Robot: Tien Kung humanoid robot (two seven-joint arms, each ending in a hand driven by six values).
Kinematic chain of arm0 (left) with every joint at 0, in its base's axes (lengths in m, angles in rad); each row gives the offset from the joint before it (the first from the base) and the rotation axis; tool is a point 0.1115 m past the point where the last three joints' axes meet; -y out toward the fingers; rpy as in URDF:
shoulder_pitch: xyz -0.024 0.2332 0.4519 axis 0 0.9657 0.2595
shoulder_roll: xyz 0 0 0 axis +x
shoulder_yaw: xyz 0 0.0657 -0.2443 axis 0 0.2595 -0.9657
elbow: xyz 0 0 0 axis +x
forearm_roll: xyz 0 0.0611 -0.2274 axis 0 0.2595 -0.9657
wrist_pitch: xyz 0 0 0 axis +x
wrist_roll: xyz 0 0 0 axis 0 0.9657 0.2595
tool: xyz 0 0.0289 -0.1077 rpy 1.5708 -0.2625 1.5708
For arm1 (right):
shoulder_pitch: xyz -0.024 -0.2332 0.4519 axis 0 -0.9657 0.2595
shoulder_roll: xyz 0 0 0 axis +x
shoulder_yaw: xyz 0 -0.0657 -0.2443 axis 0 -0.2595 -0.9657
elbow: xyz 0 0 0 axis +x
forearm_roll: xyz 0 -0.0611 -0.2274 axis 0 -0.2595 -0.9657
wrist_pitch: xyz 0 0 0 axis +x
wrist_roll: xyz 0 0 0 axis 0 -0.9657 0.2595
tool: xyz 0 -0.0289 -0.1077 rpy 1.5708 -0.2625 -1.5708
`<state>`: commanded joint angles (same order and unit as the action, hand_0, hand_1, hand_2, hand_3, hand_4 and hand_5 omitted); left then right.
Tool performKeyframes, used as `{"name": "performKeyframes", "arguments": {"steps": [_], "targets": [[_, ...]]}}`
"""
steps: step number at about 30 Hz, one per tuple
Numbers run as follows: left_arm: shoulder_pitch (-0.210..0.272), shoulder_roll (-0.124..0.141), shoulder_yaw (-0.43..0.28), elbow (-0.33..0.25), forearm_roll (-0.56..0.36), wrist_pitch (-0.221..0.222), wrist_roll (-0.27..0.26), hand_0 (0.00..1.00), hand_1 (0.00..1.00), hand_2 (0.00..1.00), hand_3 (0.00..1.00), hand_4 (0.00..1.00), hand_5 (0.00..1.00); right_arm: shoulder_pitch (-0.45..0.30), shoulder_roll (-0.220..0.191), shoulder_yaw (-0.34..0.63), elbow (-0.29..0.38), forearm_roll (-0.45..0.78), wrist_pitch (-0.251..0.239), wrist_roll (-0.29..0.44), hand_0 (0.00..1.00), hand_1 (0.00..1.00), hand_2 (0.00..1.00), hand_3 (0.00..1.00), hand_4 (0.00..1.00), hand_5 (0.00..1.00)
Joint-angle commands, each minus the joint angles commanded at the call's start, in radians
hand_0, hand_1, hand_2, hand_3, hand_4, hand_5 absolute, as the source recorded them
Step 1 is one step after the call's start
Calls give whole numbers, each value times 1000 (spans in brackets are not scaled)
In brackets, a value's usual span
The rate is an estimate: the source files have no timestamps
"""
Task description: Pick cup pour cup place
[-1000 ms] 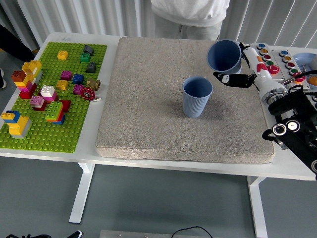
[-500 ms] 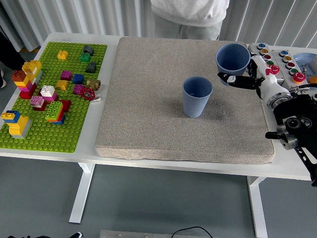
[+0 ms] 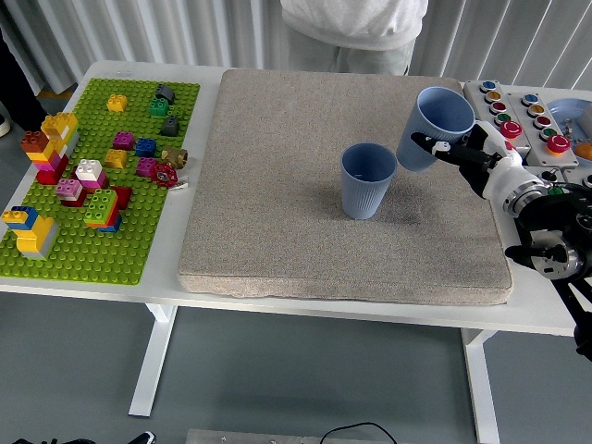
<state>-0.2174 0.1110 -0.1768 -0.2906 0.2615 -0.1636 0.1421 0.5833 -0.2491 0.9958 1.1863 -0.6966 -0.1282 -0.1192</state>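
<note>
Head view: right hand (image 3: 462,153) grips a blue cup (image 3: 435,128), fingers wrapped round its side, held off the mat and tilted, just right of the second blue cup (image 3: 367,180) standing upright mid-mat. Likely a pouring step, though contents not visible. Next: level the cup, move it back right, clear of the other. Grey mat (image 3: 277,203) on white table (image 3: 120,287); green brick board (image 3: 139,213) left, button box (image 3: 523,116) right. Person (image 3: 351,28) at far side. Left arm not seen.
</note>
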Motion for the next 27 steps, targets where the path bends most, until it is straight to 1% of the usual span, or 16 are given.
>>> {"name": "performKeyframes", "arguments": {"steps": [4, 12, 14, 18, 23, 27], "targets": [[0, -1, 0, 0, 1, 0, 0, 801, 854, 869, 792, 501, 998, -14, -1, 7, 4, -5, 1, 5, 886, 795, 753, 753, 730, 264], [-1, -2, 1, 1, 1, -1, -1, 800, 854, 869, 793, 501, 998, -55, -22, 30, 24, -30, -3, 7, 887, 795, 754, 753, 730, 267], [-1, -2, 1, 1, 1, -1, -1, 800, 854, 869, 793, 501, 998, -67, -25, 35, 32, -59, -21, 5, 887, 795, 754, 753, 730, 267], [1, -2, 1, 1, 2, -1, -1, 800, 855, 870, 792, 501, 998, -88, -30, 43, 44, -97, -36, 2, 887, 795, 749, 752, 729, 268], [0, -3, 2, 1, -1, -1, -2, 800, 854, 869, 793, 502, 998, -119, -47, 50, 63, -119, -39, 1, 887, 795, 747, 753, 728, 275], [-1, -3, 1, 1, 1, -1, -1, 799, 854, 870, 792, 502, 998, -131, -50, 56, 67, -130, -45, -1, 886, 795, 746, 752, 726, 276]]}}
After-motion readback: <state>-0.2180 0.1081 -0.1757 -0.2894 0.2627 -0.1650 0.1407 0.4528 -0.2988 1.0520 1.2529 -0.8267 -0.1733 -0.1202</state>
